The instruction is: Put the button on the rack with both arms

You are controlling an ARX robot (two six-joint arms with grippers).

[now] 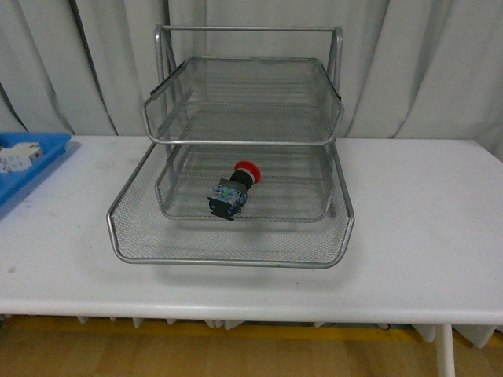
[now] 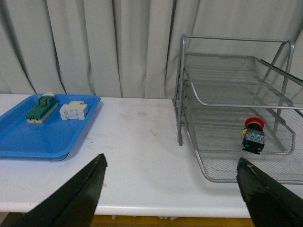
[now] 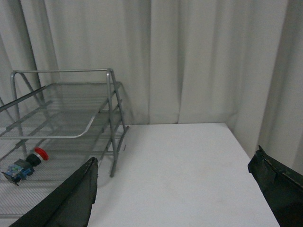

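The button (image 1: 233,188), red mushroom cap on a black-and-blue body, lies on its side in a pulled-out lower tray of the silver wire-mesh rack (image 1: 236,255). The left wrist view shows the button (image 2: 253,136) inside the rack (image 2: 180,94), and the right wrist view shows the button (image 3: 24,165) behind the rack's tube frame (image 3: 112,123). My left gripper (image 2: 171,163) is open in front of the table. My right gripper (image 3: 174,166) is open in front of the table. Neither arm appears in the front view.
A flat blue tray (image 1: 43,161) sits at the table's left edge; in the left wrist view the blue tray (image 2: 42,139) holds a green-topped beige block (image 2: 41,108) and a white block (image 2: 74,111). Grey curtains hang behind the white table (image 1: 424,228).
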